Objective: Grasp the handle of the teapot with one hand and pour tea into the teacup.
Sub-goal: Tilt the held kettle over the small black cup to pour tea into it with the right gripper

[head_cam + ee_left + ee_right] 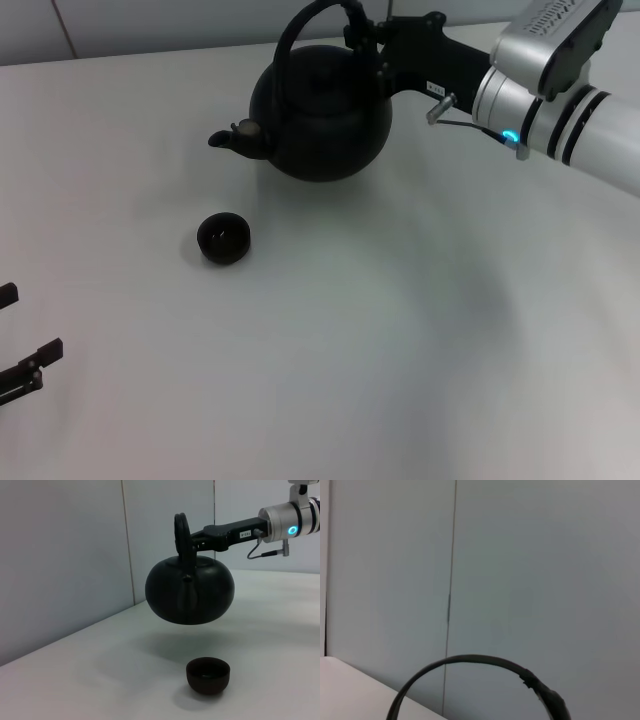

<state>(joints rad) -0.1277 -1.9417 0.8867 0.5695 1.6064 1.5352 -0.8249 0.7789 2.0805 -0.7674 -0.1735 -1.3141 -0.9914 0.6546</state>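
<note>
Clearly the right tool (362, 38) grips the handle (300, 30), teapot (190, 592) lifted well above the teacup (208, 675)

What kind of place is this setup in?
Probably a lab or robot test bench, not a kitchen: a bare white table against plain pale wall panels, holding only a black teapot, lifted by the right gripper, and a small teacup.

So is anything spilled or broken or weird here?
Nothing looks spilled or broken. The teapot hangs in the air above the table, because the right claw grips its handle. The teacup sits upright, and no tea is pouring. The left claw waits nearby.
</note>
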